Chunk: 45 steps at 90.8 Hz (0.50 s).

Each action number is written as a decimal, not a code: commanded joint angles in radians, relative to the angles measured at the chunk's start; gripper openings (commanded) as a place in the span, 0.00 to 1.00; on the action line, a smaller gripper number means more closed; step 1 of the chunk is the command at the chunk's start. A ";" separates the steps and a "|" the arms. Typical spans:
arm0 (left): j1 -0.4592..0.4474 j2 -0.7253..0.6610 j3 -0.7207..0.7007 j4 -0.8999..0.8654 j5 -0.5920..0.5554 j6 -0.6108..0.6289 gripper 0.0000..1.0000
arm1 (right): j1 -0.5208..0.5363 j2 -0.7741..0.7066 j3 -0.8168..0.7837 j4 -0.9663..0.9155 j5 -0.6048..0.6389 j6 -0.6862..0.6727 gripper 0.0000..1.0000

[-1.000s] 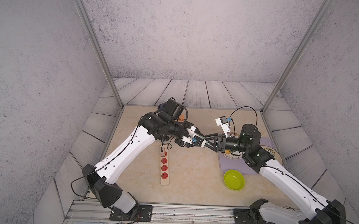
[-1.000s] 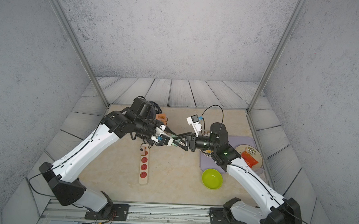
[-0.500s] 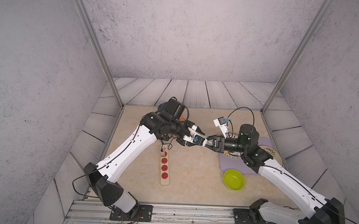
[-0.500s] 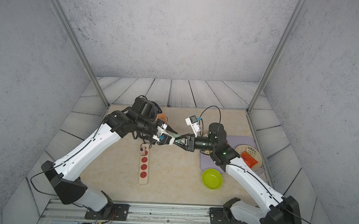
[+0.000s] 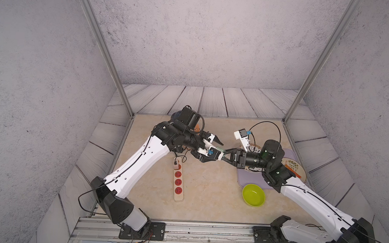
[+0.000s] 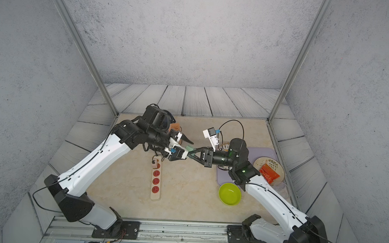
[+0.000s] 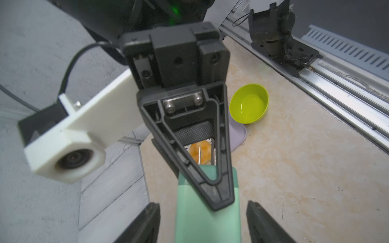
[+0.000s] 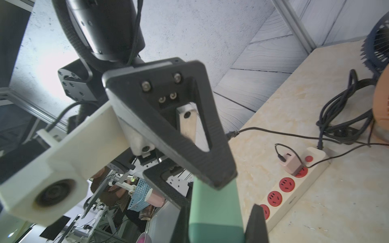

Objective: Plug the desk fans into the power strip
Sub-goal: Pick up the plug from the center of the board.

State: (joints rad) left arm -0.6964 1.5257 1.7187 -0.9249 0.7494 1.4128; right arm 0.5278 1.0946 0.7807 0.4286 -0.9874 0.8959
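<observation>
The cream power strip lies on the table with a pink adapter in its end socket. The dark desk fan stands at the back left, mostly hidden behind my left arm. Its plug is not identifiable. Both grippers meet in mid-air above the table around a mint-green block. My right gripper is shut on the block. My left gripper is open, with a gap on each side of the block.
A lime bowl sits at the near edge of a lavender mat. A plate with a red packet lies at the far right. Black cord lies coiled beyond the strip's end.
My right gripper has closed onto the green block. My left gripper, which gripped the block before, has opened off it. My right arm shifted slightly toward the near edge.
</observation>
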 commanded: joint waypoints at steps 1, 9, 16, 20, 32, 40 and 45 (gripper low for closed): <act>0.005 -0.017 0.041 -0.087 0.095 0.032 0.83 | -0.012 0.024 -0.003 0.275 -0.082 0.111 0.00; 0.009 -0.007 0.083 -0.140 0.145 0.041 0.86 | -0.024 0.073 -0.030 0.503 -0.100 0.246 0.00; 0.009 0.004 0.109 -0.164 0.172 0.051 0.86 | -0.043 0.135 -0.045 0.757 -0.104 0.395 0.00; 0.009 0.006 0.121 -0.165 0.179 0.044 0.86 | -0.056 0.174 -0.054 0.906 -0.086 0.499 0.00; 0.013 0.013 0.154 -0.161 0.175 0.013 0.83 | -0.065 0.224 -0.057 0.969 -0.103 0.554 0.00; 0.020 0.013 0.156 -0.149 0.167 0.011 0.81 | -0.066 0.219 -0.064 0.969 -0.137 0.547 0.00; 0.027 0.013 0.154 -0.133 0.159 -0.001 0.80 | -0.066 0.209 -0.071 0.969 -0.134 0.547 0.00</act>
State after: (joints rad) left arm -0.6849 1.5261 1.8561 -1.0473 0.8917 1.4334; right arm 0.4599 1.3296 0.7132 1.2564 -1.0828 1.3891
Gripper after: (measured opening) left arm 0.810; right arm 0.086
